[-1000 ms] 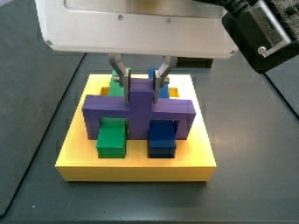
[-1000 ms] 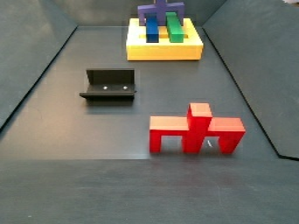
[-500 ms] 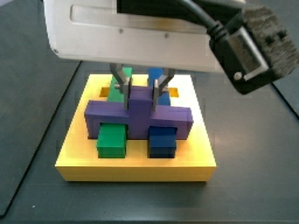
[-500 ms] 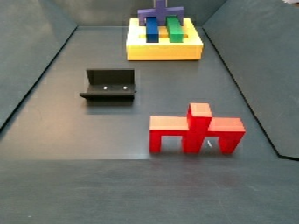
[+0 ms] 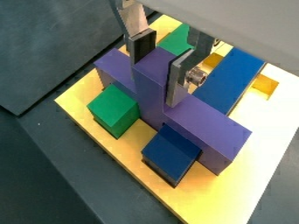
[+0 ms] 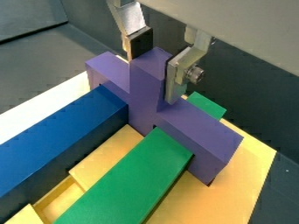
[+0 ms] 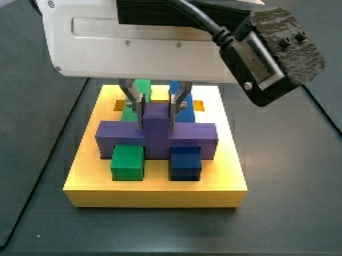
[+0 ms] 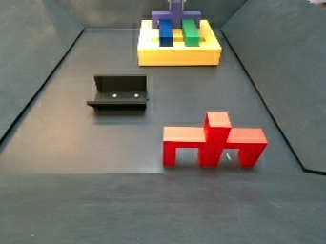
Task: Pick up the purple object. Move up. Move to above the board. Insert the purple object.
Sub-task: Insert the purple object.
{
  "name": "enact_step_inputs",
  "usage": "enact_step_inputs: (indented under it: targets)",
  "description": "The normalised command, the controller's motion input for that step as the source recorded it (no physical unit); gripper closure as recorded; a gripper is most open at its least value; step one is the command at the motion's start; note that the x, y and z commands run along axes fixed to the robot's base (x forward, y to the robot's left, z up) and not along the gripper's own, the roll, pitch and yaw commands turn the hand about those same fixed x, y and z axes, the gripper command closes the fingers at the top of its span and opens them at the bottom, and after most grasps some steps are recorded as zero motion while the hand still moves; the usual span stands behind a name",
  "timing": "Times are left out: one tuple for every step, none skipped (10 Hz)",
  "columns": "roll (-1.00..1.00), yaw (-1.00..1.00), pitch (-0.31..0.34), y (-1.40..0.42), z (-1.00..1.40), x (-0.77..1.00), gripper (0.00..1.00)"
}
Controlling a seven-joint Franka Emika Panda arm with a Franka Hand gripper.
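Note:
The purple object (image 7: 158, 130) sits low on the yellow board (image 7: 154, 190), lying across the green bar (image 7: 127, 160) and the blue bar (image 7: 185, 162). My gripper (image 7: 160, 98) reaches down over the board, with its silver fingers on either side of the purple central post. In both wrist views the gripper (image 5: 160, 70) (image 6: 158, 68) clasps the top of the post (image 6: 146, 83), pads against its two sides. In a side view the purple object (image 8: 173, 19) and the board (image 8: 178, 55) stand at the far end of the floor.
A red upright piece (image 8: 212, 141) stands on the dark floor near the front right. The black fixture (image 8: 118, 92) stands at mid left. Dark walls slope up on both sides of the floor.
The gripper has lowered the purple object; its bar now rests lower on the green and blue bars. The red piece and the fixture have not moved.

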Motion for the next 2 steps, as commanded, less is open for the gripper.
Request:
enact_step_inputs:
  targets:
    - [0.01, 0.00, 0.000, 0.00, 0.00, 0.00, 1.00]
    - [0.00, 0.00, 0.000, 0.00, 0.00, 0.00, 1.00]
